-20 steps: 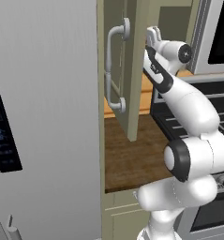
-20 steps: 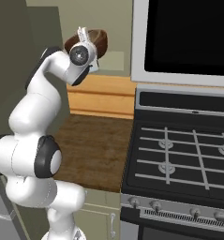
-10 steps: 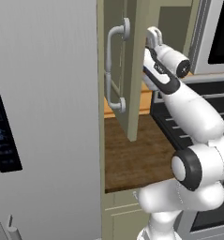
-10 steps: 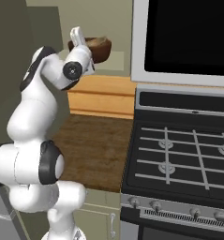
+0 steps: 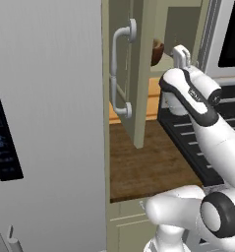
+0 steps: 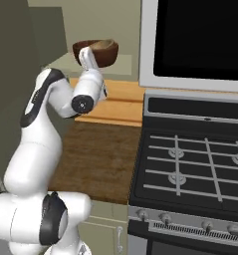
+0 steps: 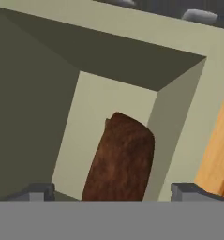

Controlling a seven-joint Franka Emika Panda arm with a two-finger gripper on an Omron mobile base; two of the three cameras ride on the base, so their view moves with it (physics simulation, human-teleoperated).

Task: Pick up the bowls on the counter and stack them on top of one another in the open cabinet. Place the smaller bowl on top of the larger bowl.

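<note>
- Inside your open cabinet point(image 6: 65, 62), the round, reddish-brown larger bowl point(image 6: 96, 52) sits on the flat pale shelf.
- Your gripper point(image 7: 112, 191) stands released, dark fingertips point(image 7: 36, 191) spread apart.

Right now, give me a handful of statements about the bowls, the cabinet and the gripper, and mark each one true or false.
1. The larger bowl sits on the floor of the open cabinet. True.
2. The smaller bowl lies on the counter. False: its light tan rim shows inside the reddish-brown bowl, up in the cabinet.
3. The gripper is raised at cabinet height, close in front of the larger bowl. True.
4. The cabinet door is closed. False: it stands swung open, its white bar handle facing the fridge.
5. A pot stands on the stove. False: its burners are bare.
</note>
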